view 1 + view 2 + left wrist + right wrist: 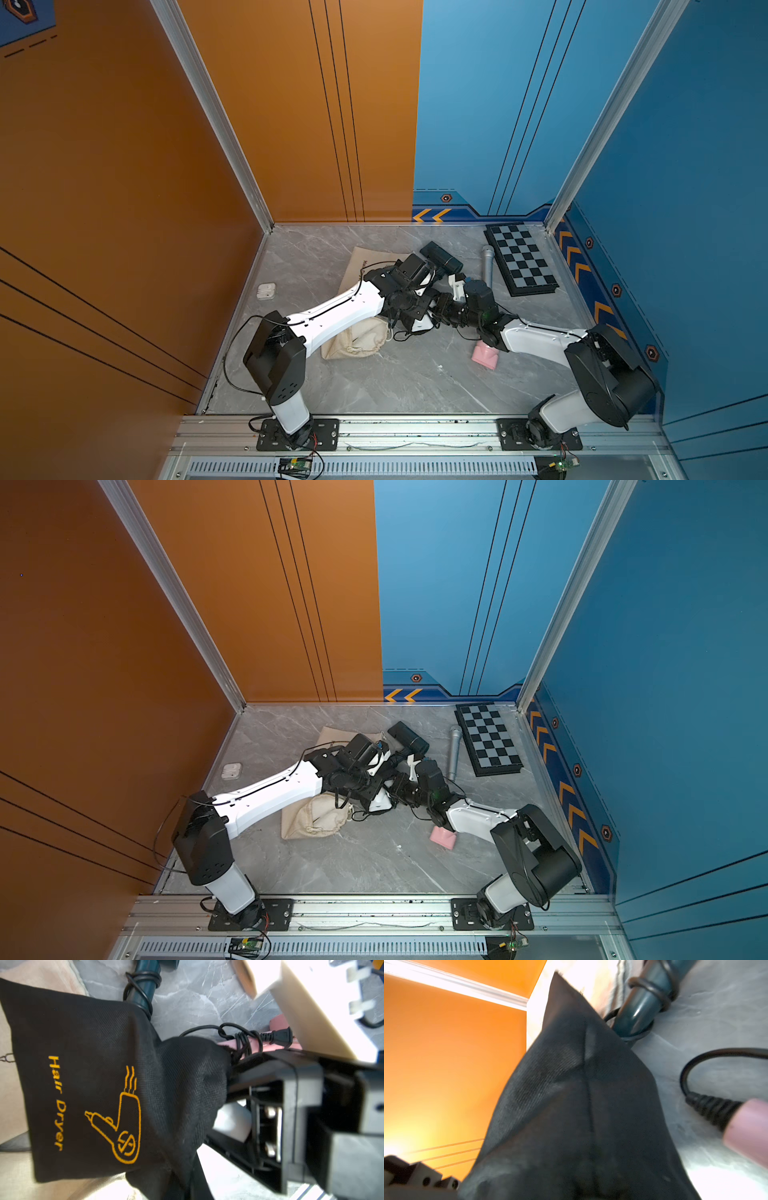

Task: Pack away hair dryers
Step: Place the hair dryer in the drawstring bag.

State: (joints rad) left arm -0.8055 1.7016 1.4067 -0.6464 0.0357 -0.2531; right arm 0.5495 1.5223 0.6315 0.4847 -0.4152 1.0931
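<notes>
Your left gripper (415, 305) has its fingers pressed together at the gathered mouth of the black bag (87, 1084). Cloth is pinched between them. The right gripper (442, 309) meets it there. Its fingers are partly open.

The black hair dryer (441, 257) lies on the table (395, 382) just beyond both grippers, with its cord-wound handle touching the bag's edge. The pink hair dryer (484, 356) lies under the right forearm, and its wound handle reaches to just beside the bag mouth.
</notes>
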